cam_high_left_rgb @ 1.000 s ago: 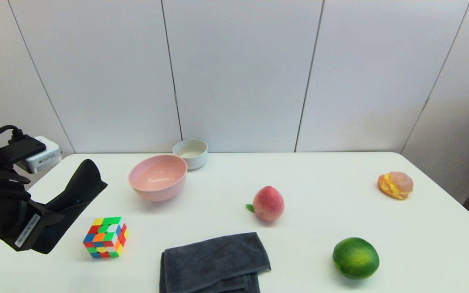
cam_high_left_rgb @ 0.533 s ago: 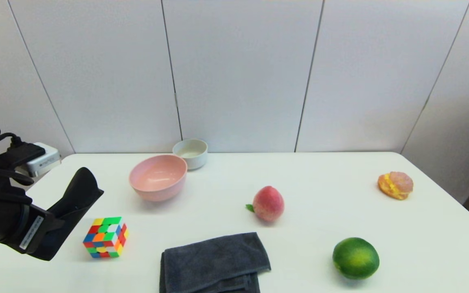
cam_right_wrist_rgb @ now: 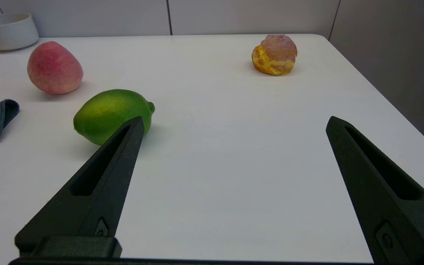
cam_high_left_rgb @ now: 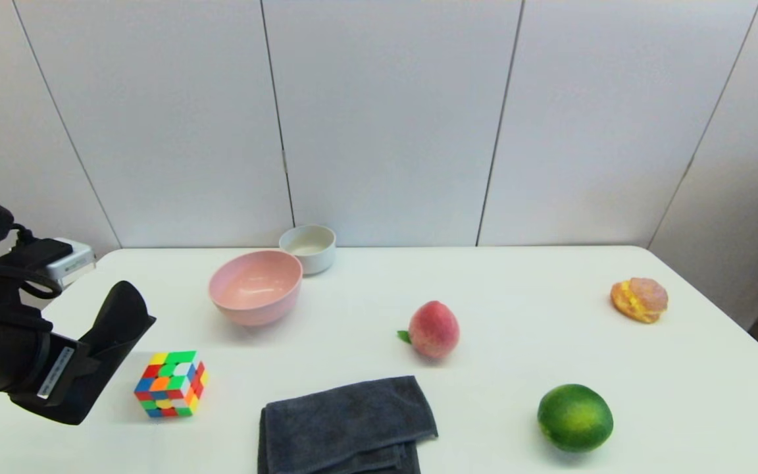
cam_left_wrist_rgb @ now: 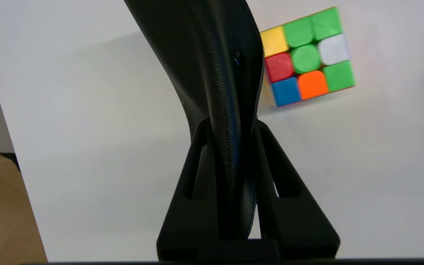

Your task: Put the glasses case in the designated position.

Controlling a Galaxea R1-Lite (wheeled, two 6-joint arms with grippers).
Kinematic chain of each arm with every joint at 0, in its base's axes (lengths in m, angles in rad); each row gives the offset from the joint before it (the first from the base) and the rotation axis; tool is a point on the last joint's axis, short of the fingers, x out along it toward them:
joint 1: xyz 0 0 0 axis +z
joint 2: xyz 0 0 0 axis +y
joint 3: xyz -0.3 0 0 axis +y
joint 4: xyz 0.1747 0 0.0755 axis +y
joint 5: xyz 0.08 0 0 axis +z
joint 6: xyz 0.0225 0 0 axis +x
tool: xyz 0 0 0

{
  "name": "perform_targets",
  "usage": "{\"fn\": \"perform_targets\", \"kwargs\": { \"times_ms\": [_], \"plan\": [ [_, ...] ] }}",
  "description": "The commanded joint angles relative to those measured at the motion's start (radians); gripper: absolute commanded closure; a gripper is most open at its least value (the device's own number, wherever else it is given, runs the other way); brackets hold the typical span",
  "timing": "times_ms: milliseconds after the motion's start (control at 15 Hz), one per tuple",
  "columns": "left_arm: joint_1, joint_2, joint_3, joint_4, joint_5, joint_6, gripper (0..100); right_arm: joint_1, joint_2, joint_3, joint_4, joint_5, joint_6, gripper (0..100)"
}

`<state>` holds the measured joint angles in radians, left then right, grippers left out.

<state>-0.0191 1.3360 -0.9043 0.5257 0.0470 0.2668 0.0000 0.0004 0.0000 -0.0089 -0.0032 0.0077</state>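
The glasses case [cam_high_left_rgb: 110,336] was clamped between the fingers of my left gripper [cam_left_wrist_rgb: 230,147], held clear of the desk [cam_high_left_rgb: 366,316] over its left edge, just beside the colour cube [cam_high_left_rgb: 170,384] on the side away from the middle. Across the last second it had sunk and slid back toward the near left corner: its free end, which had stood level with the pink bowl [cam_high_left_rgb: 255,286], now hung lower and further from it. In the left wrist view the pouch stood edge-on in the grip, its snap button facing the cube. I took that as the start of the set-down, with the bare white patch below as the likely spot. The case held its shape stiffly, so I judged it would tip over when let go and might land against the cube. My right gripper [cam_right_wrist_rgb: 234,125] sat parked at the near right, fingers wide apart, beside the lime [cam_right_wrist_rgb: 110,115].
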Motion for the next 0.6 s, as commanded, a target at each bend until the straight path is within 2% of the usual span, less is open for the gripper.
{"fn": "perform_targets", "kwargs": {
  "times_ms": [67, 600],
  "plan": [
    [0.019, 0.023, 0.001, 0.000, 0.001, 0.003, 100, 0.000, 0.001, 0.000, 0.000, 0.000, 0.002, 0],
    [0.008, -0.001, 0.025, 0.007, -0.004, 0.019, 100, 0.000, 0.001, 0.000, 0.000, 0.000, 0.002, 0]
  ]
}}
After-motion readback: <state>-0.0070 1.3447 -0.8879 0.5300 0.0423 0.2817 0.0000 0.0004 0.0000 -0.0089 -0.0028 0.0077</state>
